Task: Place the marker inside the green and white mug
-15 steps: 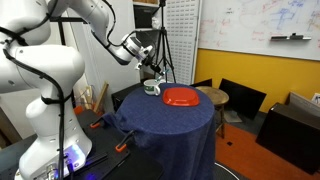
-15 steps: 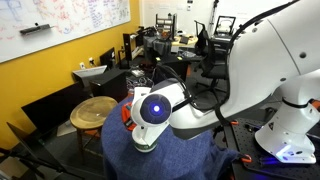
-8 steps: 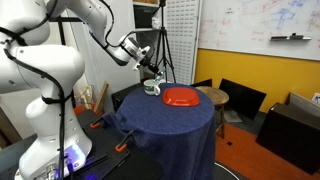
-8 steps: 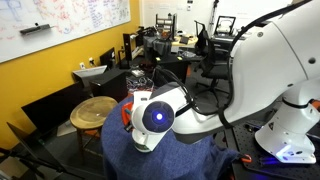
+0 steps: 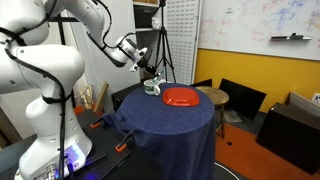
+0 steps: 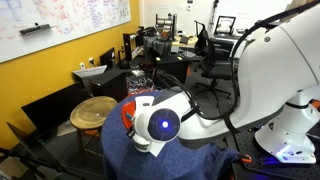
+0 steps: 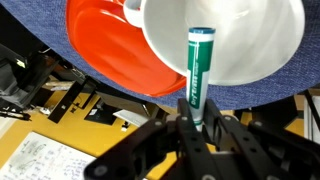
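**Wrist view: marker gripped, its far end over the mug's mouth**

In the wrist view, the red plate [image 7: 105,55] lies at the left on the blue-covered counter [image 7: 30,22]. The marker [image 7: 199,65] stands up the middle of the picture. The mug [image 7: 255,40] shows its white inside behind the marker and to the right, just beside the plate. The gripper [image 7: 195,128] comes in from the bottom edge, its fingers closed on the marker's lower end. The marker is green with a white band. Its far end shows against the mug's white interior, but whether it has passed below the rim cannot be told.

Compared with a second ago, the blue-lit ring [image 6: 163,124] on the arm's wrist in an exterior view has slid lower and to the right. In an exterior view from farther off, the arm [image 5: 60,60] reaches from the left to the gripper [image 5: 150,74] above the mug [image 5: 152,88]. The plate [image 5: 182,97] sits just to the mug's right on the counter [image 5: 165,130]. There the change is very slight.

The wrist view best shows the marker and the grip on it. The farther exterior view gives the whole layout, but the marker is small. In the nearer one the arm hides almost everything except a sliver of plate [image 6: 126,112], part of the mug and some blue cover [image 6: 118,160].

There is one marker, one mug, one plate and one gripper.
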Available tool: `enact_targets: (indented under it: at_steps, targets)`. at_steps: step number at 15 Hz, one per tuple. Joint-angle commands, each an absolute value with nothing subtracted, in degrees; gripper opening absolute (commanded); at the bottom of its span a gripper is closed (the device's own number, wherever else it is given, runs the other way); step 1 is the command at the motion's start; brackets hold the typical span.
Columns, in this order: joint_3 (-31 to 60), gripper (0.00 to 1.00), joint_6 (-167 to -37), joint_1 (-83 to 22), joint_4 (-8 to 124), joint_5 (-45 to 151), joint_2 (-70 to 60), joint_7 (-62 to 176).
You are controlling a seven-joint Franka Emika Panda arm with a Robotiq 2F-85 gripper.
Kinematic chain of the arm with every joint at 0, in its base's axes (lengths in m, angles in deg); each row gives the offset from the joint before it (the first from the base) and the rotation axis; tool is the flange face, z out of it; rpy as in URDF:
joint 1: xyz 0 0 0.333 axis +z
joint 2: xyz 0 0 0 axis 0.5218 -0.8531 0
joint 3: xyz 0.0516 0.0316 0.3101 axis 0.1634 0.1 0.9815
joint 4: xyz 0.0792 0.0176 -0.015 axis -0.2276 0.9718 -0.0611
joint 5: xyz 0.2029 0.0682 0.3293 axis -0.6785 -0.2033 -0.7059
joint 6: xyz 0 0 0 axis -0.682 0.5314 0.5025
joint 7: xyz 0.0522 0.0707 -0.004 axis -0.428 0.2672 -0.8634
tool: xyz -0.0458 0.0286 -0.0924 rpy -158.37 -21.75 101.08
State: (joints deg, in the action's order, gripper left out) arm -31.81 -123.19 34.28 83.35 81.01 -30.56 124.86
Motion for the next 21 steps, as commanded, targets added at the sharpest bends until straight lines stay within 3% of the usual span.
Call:
enact_targets:
  at_steps: [1, 5, 6, 8, 14, 21]
  targets:
    - [-32.6, 0.05, -125.7, 35.6, 85.4, 82.8, -29.9, 126.5]
    - [-33.3, 0.05, -127.0, 37.1, 86.7, 82.5, -30.1, 127.0]
    - [-33.4, 0.44, -127.3, 37.3, 87.0, 82.3, -30.1, 127.0]
    - [-33.6, 0.51, -127.8, 37.7, 87.6, 82.1, -30.0, 127.3]
    - [-35.1, 0.97, -129.3, 39.0, 89.0, 81.5, -30.2, 127.8]
    - [-43.5, 1.0, -133.9, 45.2, 93.1, 79.7, -30.1, 130.2]
